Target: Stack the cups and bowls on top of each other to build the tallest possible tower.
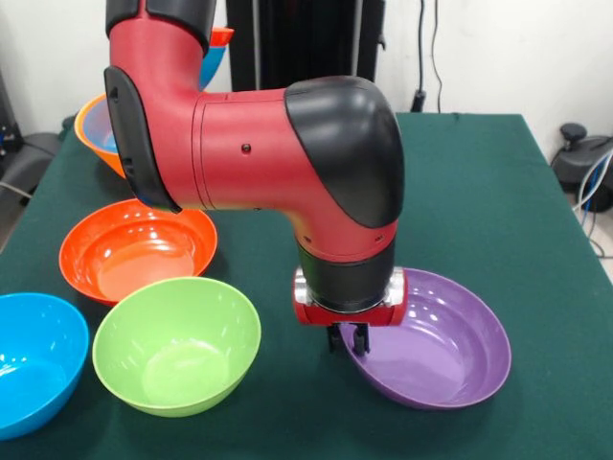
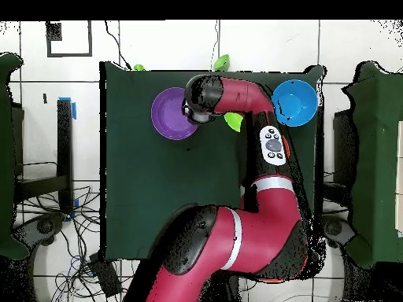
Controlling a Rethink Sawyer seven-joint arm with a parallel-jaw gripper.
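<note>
The purple bowl [image 1: 441,345] sits upright at the table's near right; it also shows in the overhead view [image 2: 167,115]. My gripper [image 1: 350,341] hangs at its left rim, its fingers closed on the rim. In the overhead view the wrist [image 2: 198,108] covers the gripper. The lime green bowl [image 1: 177,345] stands upright to the left, with the red-orange bowl [image 1: 139,249] behind it and the blue bowl [image 1: 34,362] at the near left edge. An orange bowl [image 1: 94,129] stands far left, partly behind the arm. No cups show.
The arm's big elbow [image 1: 287,153] spans the table's middle and hides what is behind it. A blue and orange bowl edge [image 1: 216,50] shows behind the arm's top. Cables and a chair base [image 1: 586,163] lie off the table's right side.
</note>
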